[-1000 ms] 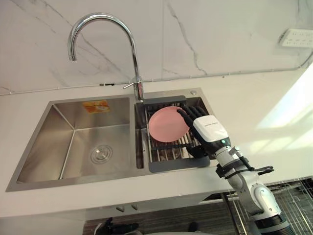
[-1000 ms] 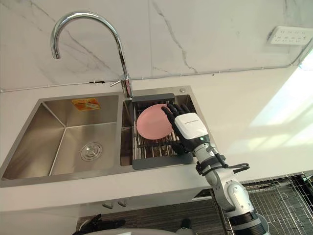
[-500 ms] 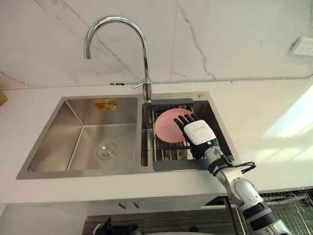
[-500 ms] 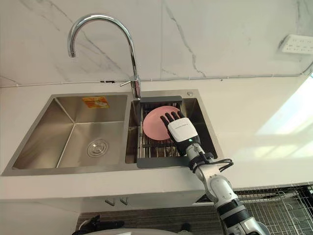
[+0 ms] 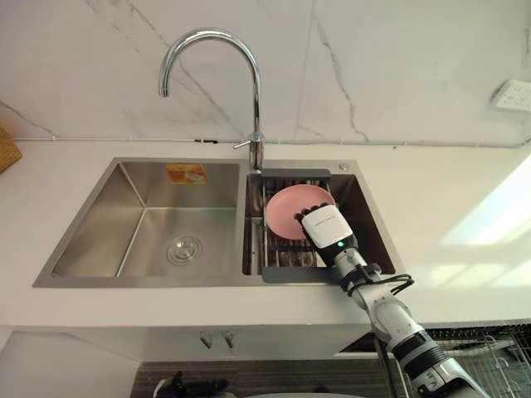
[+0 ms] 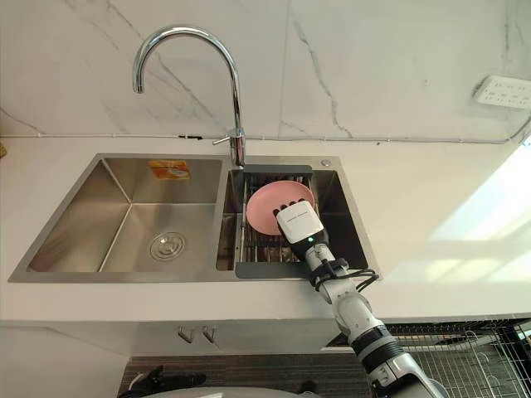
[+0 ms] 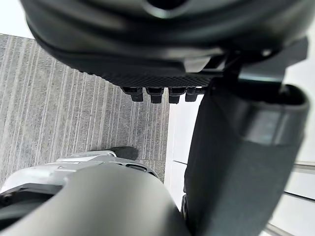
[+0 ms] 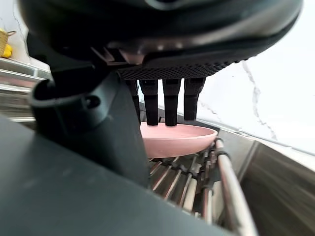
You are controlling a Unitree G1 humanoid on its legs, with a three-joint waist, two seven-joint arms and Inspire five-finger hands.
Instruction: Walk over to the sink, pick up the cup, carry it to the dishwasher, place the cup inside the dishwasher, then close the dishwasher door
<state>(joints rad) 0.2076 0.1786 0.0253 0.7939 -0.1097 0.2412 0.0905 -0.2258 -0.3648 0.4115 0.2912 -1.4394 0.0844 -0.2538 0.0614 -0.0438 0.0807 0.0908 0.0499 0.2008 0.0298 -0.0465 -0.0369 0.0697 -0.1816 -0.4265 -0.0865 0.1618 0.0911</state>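
A shallow pink dish (image 5: 284,208) lies tilted on the dark drying rack (image 5: 287,274) set in the sink's right basin; I see no cup. My right hand (image 5: 322,227) hovers over the dish's right side with its fingers bent downward, reaching across the rim. In the right wrist view the fingers (image 8: 170,101) point down just above the pink dish (image 8: 179,138), and I cannot tell whether they touch it. My left hand (image 7: 162,54) hangs over the grey floor, fingers relaxed and holding nothing.
A tall chrome faucet (image 5: 253,91) stands behind the divider between the basins. The left basin (image 5: 158,224) holds only its drain. White worktop runs around the sink, with a wall socket (image 5: 514,93) at the far right. A wire rack (image 6: 465,356) shows below the worktop at the lower right.
The whole picture has shifted, so the camera has moved. My right hand stays at the pink dish, its fingers now a little further over the rim.
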